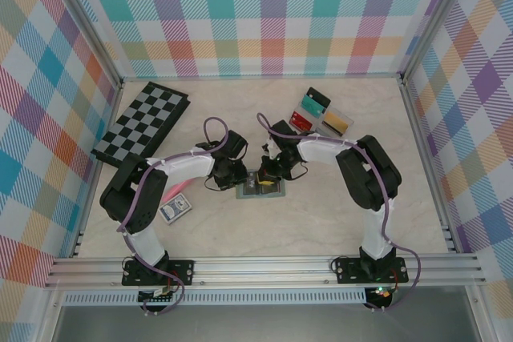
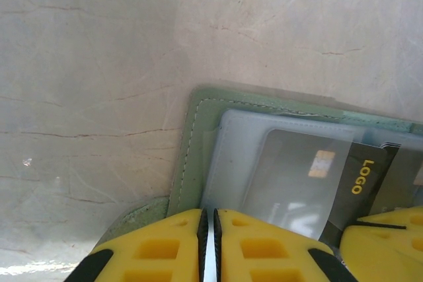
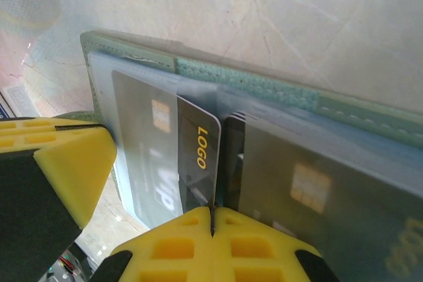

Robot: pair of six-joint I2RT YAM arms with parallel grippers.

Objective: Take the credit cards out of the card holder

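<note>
Card holder (image 1: 260, 187) lay open on the table (image 1: 321, 222) between the two arms. Right gripper (image 3: 213, 219) — fingers pressed together — pinched the lower edge of a dark credit card (image 3: 198, 143) lettered "LOGO", partly out of its clear sleeve. Left gripper (image 2: 209, 229) sat over the holder's corner, fingers all but closed — whether they gripped anything could not be told.

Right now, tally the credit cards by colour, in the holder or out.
Dark cards: 2, the LOGO card and its neighbour, both in the card holder
Teal card: 1, loose
Red card: 1, loose
Gold card: 1, loose
Total: 5 that can be made out
</note>
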